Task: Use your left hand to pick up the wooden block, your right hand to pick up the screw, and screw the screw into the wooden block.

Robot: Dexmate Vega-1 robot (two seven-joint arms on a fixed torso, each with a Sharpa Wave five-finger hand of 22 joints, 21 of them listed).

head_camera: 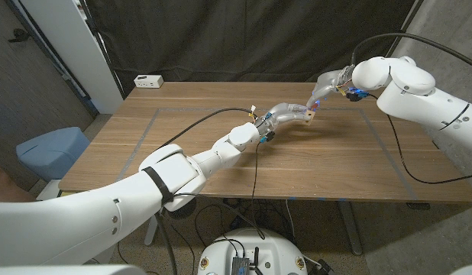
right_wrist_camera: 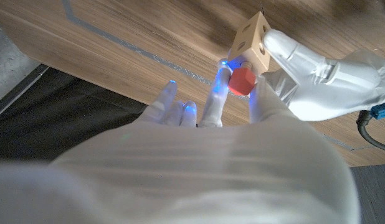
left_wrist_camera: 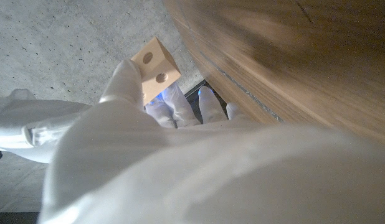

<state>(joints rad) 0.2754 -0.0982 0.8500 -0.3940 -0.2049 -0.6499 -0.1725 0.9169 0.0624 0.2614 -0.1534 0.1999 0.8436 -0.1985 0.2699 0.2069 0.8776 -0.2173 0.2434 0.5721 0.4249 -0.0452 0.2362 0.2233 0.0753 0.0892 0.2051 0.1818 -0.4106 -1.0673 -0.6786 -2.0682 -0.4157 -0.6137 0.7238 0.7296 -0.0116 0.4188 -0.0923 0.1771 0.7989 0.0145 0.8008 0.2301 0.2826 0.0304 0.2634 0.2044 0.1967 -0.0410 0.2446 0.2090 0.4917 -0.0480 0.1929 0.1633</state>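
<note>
We see both arms reaching out over the wooden table (head_camera: 221, 160), meeting above its far right part. Our left hand (head_camera: 286, 114) holds the wooden block (head_camera: 307, 115) up off the table; in the left wrist view the block (left_wrist_camera: 156, 66) is a pale cube with round holes in its faces, and a finger (left_wrist_camera: 125, 79) lies along one side of it while the other fingers (left_wrist_camera: 208, 104) reach up behind it, slightly apart. Our right hand (head_camera: 331, 82) comes in from the far right and meets the block just beyond the left hand. In the right wrist view the right hand (right_wrist_camera: 208, 134) pinches the screw (right_wrist_camera: 242, 81), whose red head shows between two fingertips (right_wrist_camera: 218, 87), and the red head stands a little off one face of the block (right_wrist_camera: 251, 40); we cannot tell how deep the screw is in the hole. The remaining fingers (right_wrist_camera: 164, 102) of that hand stand apart from the pinch, loosely spread, with blue light glowing at their tips. The left hand (right_wrist_camera: 317, 81) grips the block from the opposite side in that view. On the far left corner of the table lies a small white box (head_camera: 149, 80), well apart from both hands, and a black cable (head_camera: 198, 122) trails across the tabletop toward the left wrist.
</note>
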